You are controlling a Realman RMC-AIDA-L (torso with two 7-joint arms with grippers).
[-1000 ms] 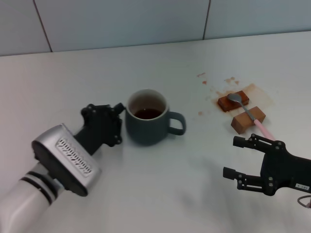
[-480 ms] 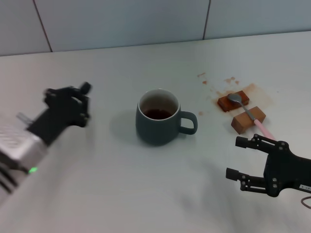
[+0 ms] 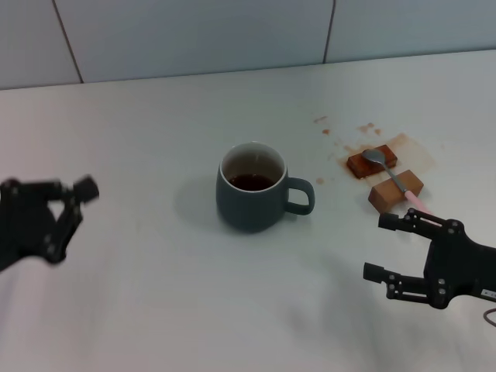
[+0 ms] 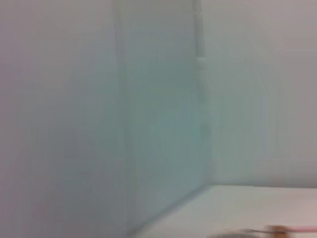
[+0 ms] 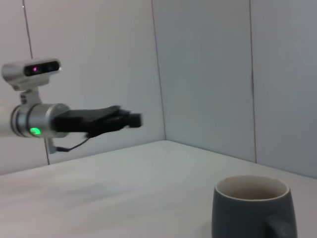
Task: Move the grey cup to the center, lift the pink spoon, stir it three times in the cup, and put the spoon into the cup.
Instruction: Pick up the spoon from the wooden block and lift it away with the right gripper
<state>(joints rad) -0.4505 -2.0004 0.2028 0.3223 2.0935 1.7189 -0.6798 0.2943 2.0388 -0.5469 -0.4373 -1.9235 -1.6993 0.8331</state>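
The grey cup [image 3: 256, 195] stands upright in the middle of the table, handle toward the right, brown liquid inside; it also shows in the right wrist view [image 5: 253, 207]. The pink spoon [image 3: 394, 179] lies across two brown blocks at the right, metal bowl on the far block, pink handle toward the near side. My right gripper [image 3: 397, 246] is open and empty just in front of the spoon's handle end. My left gripper [image 3: 56, 221] is open and empty at the far left, well away from the cup; it also shows far off in the right wrist view [image 5: 124, 120].
Two brown blocks [image 3: 395, 191] and brown spill stains [image 3: 364, 139] lie on the white table at the right. A tiled wall [image 3: 232, 35] runs along the back.
My left gripper has let go of the cup and pulled back to the far left. The cup has shifted slightly right and now stands alone. My right gripper has barely moved.
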